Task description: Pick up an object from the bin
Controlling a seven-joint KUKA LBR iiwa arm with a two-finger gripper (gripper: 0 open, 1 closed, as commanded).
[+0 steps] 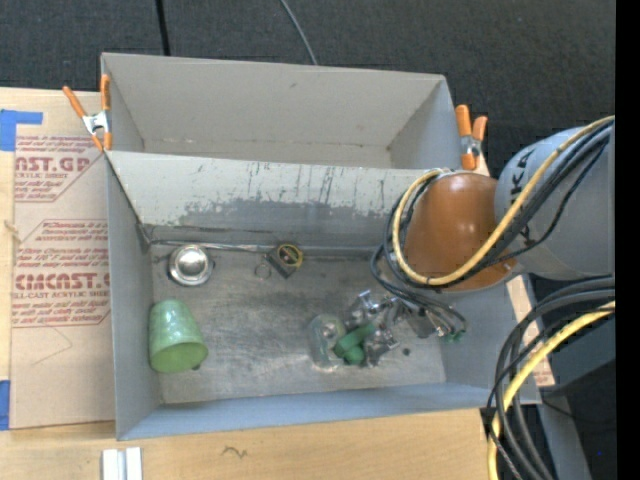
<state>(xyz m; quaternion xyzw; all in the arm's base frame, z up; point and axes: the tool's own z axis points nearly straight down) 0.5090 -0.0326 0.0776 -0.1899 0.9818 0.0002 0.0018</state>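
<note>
My gripper (374, 326) is low over the bin floor at the front right, under the orange wrist cover. Right against its tip lies a small dark green thing (350, 348), and just left of that a clear, glassy thing (322, 336) on its side. Whether the green thing is gripped or only touched cannot be made out.
A light green cup (174, 336) lies on its side at the front left. A shiny silver round thing (190, 264) sits near the back left, and a small dark ring-shaped thing with yellow (286, 258) lies at the back middle. The arm and its cables fill the right side.
</note>
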